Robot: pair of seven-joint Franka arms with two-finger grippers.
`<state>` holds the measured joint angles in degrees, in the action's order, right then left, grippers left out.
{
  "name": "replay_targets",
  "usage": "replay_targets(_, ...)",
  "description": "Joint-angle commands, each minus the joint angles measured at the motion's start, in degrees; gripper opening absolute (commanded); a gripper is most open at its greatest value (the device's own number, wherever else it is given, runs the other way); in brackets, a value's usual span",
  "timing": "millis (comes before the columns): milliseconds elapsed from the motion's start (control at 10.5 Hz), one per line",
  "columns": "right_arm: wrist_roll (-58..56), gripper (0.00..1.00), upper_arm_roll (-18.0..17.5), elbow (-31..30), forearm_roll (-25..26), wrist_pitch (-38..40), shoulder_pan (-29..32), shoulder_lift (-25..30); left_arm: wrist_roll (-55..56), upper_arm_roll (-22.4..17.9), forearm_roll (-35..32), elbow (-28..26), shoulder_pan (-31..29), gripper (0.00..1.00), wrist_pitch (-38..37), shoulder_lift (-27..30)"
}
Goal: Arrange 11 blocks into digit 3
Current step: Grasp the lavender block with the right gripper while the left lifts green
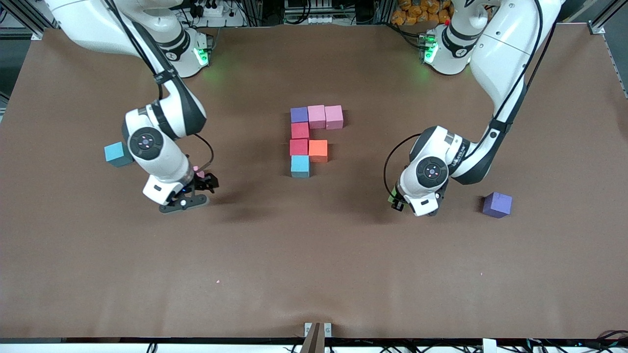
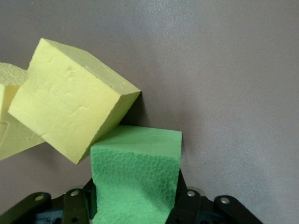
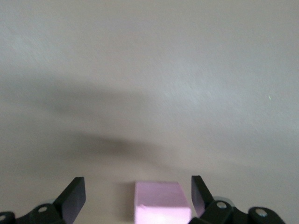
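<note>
Left claw [image 2: 135,205] clamped on green block [image 2: 135,182], best lifted straight clear of touching yellow block [image 2: 70,98]; right claw [image 3: 138,196] apart above pink block [image 3: 159,200].

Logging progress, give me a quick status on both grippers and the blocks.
Left gripper shut on green block, one yellow block touching it. Right gripper open above pink block. Figure partly built, seven blocks placed.

2 yellow blocks [image 2: 70,102] crowd the left pincer [image 2: 135,205].
</note>
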<state>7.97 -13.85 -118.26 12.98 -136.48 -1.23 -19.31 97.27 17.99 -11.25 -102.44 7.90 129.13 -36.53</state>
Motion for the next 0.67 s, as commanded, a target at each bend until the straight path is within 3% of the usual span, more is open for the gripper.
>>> replay_targets(0,-0.76,1.00,-1.18,-9.33,0.73,-3.34,2.98,5.60,-0.51,0.11,0.26,-0.31,-0.43,0.50,-0.19,0.75)
replay_targets(382,-0.94,1.00,-1.00,-22.52,0.73,-23.79,6.67,6.40,5.28,1.86,1.14,-0.22,0.18,0.50,-1.95,2.34)
replay_targets(573,-1.73,1.00,-0.91,-22.54,0.73,-23.92,6.76,6.13,12.12,4.41,1.14,-0.22,0.18,0.49,-3.36,2.69)
